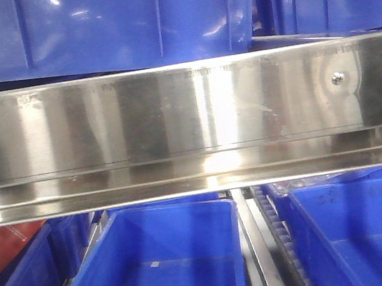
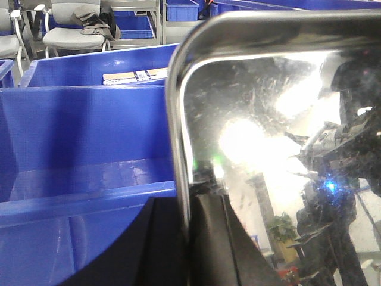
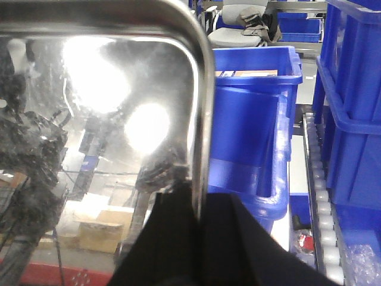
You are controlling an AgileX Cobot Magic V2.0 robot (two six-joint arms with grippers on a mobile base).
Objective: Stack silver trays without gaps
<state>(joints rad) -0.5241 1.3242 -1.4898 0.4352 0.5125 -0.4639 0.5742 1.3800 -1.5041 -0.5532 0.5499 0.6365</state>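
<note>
At both wrists, my left gripper (image 2: pixel 186 208) clamped on silver tray (image 2: pixel 268 119) left rim, my right gripper (image 3: pixel 199 202) clamped on right rim, blue bins (image 2: pixel 89 125) beyond, steel shelf panel (image 1: pixel 186 108) across front view.

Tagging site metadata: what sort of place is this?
Probably a warehouse or factory storeroom: many blue plastic storage bins, a long shiny steel shelf panel, and white roller tracks beside them.
</note>
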